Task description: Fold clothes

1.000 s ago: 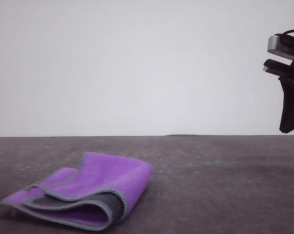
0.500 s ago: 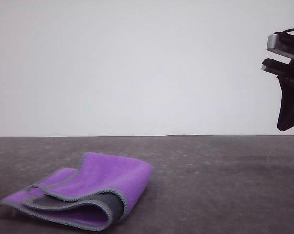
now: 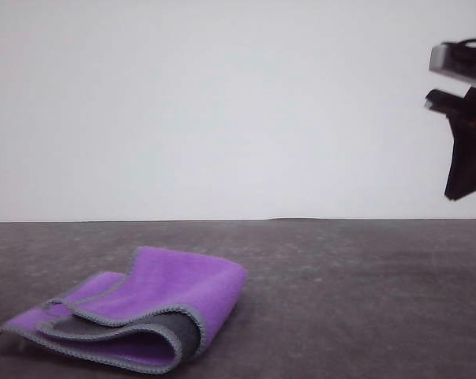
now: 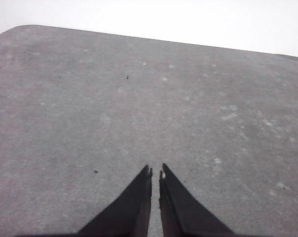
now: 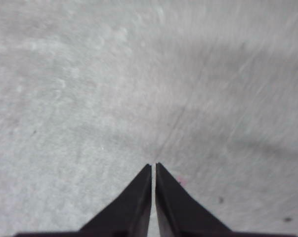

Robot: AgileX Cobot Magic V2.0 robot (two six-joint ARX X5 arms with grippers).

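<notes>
- Clothes (image 3: 155,304): soft fleece cloth, matt, slightly fuzzy nap; bright purple face w/ dark grey reverse, light grey stitched edging looks ribbed.
- Counter (image 3: 364,300): dark grey, matt, rough-looking w/ pale speckles & scuffs; no gloss.
- Left hand (image 4: 155,173): fingers black, smooth, matt, prob. plastic; a few pale flecks at tips.
- Right hand (image 5: 153,167): fingers black, smooth, matt, same look; seen from front, arm body black w/ a silver-grey part, slight sheen.
- Back wall (image 3: 222,110): plain white, smooth, matt.
</notes>
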